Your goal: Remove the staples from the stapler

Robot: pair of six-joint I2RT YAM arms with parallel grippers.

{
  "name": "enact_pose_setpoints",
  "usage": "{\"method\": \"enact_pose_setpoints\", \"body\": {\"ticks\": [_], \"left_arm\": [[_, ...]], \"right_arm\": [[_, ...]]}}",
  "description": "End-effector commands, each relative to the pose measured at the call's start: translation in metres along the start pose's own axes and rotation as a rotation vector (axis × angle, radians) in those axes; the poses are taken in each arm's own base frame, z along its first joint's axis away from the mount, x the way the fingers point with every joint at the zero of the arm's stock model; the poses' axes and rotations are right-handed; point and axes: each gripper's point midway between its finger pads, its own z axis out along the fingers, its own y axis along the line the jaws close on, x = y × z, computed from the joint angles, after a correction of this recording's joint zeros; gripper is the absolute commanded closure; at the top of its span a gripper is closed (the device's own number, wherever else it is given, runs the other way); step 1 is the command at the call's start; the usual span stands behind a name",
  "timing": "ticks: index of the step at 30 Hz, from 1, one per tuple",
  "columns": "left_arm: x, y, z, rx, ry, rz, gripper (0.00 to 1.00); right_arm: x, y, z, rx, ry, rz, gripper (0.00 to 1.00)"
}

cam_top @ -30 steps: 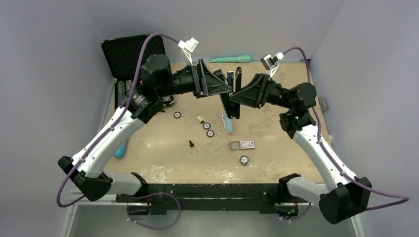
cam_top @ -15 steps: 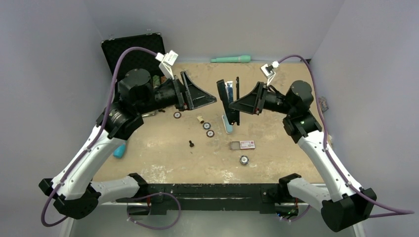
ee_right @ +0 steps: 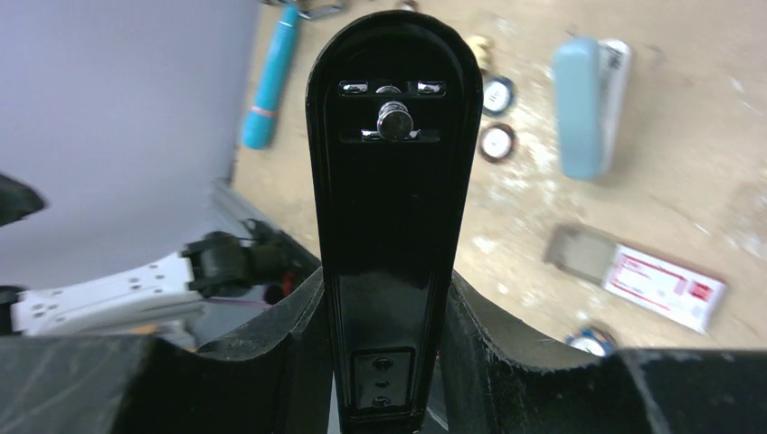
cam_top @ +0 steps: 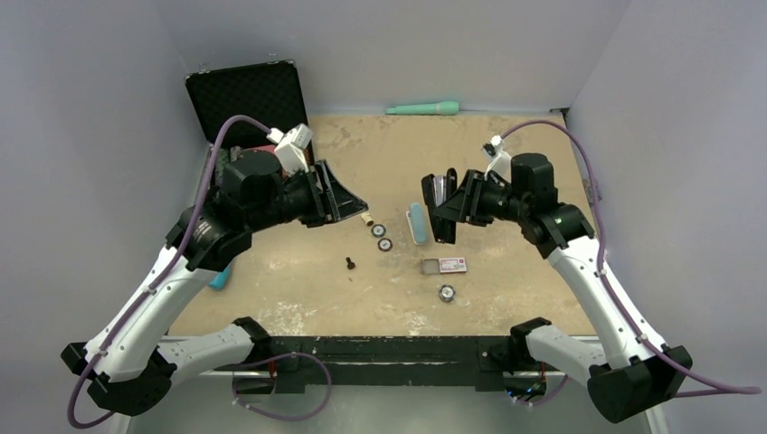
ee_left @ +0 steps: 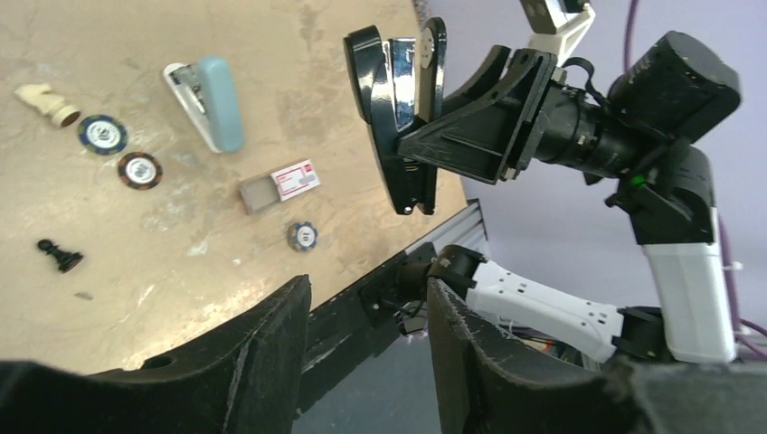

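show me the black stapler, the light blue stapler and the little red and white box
black stapler (ee_left: 378, 99), left wrist view, on its black outer shell
light blue stapler (ee_left: 220, 99), left wrist view, middle of its blue top
red and white box (ee_left: 297, 178), left wrist view, on its printed sleeve

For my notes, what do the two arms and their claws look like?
The left arm and right arm have white shells with black joints. The left claw and right claw are black with wedge-shaped fingers. A purple cable loops to a white camera mount at each wrist. A green light glows on the right arm.
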Motion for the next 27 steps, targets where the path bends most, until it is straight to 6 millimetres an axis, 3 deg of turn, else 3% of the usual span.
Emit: {"method": "enact_pose_setpoints", "body": {"ticks": [1, 9, 15, 18, 27], "left_arm": [[0.009, 0.031, 0.008, -0.127, 0.022, -0.005, 0.49], [0.025, 0.046, 0.034, -0.144, 0.089, -0.054, 0.62], [0.033, 0.054, 0.051, -0.16, 0.131, -0.082, 0.91], [0.035, 0.06, 0.057, -0.19, 0.142, -0.101, 0.99], [0.052, 0.074, 0.091, -0.197, 0.185, -0.252, 1.0]], "right_arm": [[0.014, -0.032, -0.002, 0.162, 0.044, -0.076, 1.0], [0.034, -0.034, 0.004, 0.191, 0.097, -0.104, 1.0], [0.069, -0.007, 0.027, 0.123, 0.213, -0.15, 1.0], [0.08, -0.001, 0.035, 0.103, 0.236, -0.153, 1.0], [0.086, 0.01, 0.049, 0.055, 0.252, -0.152, 1.0]]}}
